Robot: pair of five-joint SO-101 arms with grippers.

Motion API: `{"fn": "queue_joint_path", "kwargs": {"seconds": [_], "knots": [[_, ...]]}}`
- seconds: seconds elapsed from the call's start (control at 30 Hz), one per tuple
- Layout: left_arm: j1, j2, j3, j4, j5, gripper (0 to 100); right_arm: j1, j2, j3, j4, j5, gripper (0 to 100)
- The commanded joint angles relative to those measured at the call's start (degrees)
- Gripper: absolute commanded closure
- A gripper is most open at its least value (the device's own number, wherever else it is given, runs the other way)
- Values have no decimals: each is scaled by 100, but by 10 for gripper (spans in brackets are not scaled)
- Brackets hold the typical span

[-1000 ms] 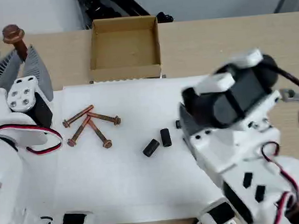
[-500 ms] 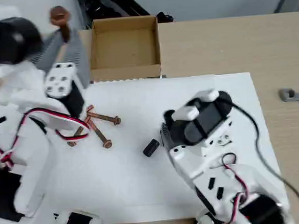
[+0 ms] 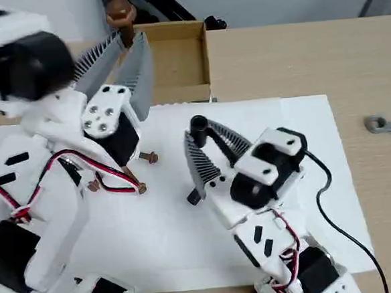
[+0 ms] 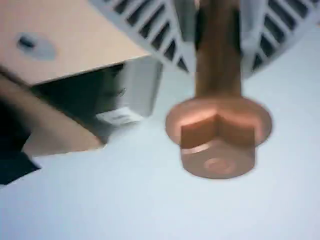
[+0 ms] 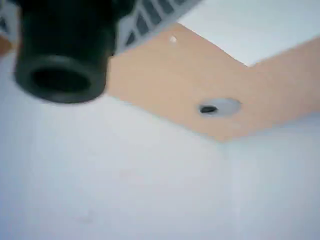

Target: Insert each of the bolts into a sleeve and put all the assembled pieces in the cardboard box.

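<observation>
My left gripper (image 3: 129, 40) is shut on a copper bolt (image 3: 120, 12), held upright with its hex head on top, over the left back corner of the cardboard box (image 3: 178, 94). The left wrist view has the bolt head (image 4: 218, 135) close up, the shank pinched between ribbed fingers (image 4: 145, 25). My right gripper (image 3: 200, 134) is shut on a black sleeve (image 3: 199, 125), raised above the middle of the white mat (image 3: 303, 152). In the right wrist view, the sleeve (image 5: 62, 55) shows its hollow bore. Four more bolts (image 3: 147, 157) lie on the mat, partly hidden under the left arm.
A second black sleeve (image 3: 194, 198) lies on the mat, half hidden by the right gripper's finger. A small metal tool (image 3: 384, 126) rests on the wooden table at the far right. Both arms' bodies cover much of the mat's near half.
The left arm swung right, carrying the bolt from the far left to the box's corner. The right arm moved left, closed on a sleeve and lifted it off the mat.
</observation>
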Motion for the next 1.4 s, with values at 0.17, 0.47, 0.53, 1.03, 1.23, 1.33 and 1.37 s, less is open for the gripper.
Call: {"fn": "queue_joint_path", "kwargs": {"seconds": [0.17, 0.47, 0.53, 1.03, 1.23, 1.33, 1.37], "knots": [[501, 18, 840, -290, 97, 994, -233, 4, -35, -268, -44, 991], [589, 9, 936, -202, 132, 994, -233, 4, 9, -224, -26, 991], [598, 9, 936, -158, 141, 994, -224, 4, 97, -259, -18, 991], [932, 18, 330, 703, 141, 994, -207, 4, 211, -268, -18, 991], [932, 18, 338, 721, 158, 994, -207, 4, 211, -268, -18, 991], [932, 18, 347, 730, 422, 994, -207, 4, 211, -268, -18, 991], [932, 18, 347, 765, 448, 994, -207, 4, 211, -268, -18, 991]]}}
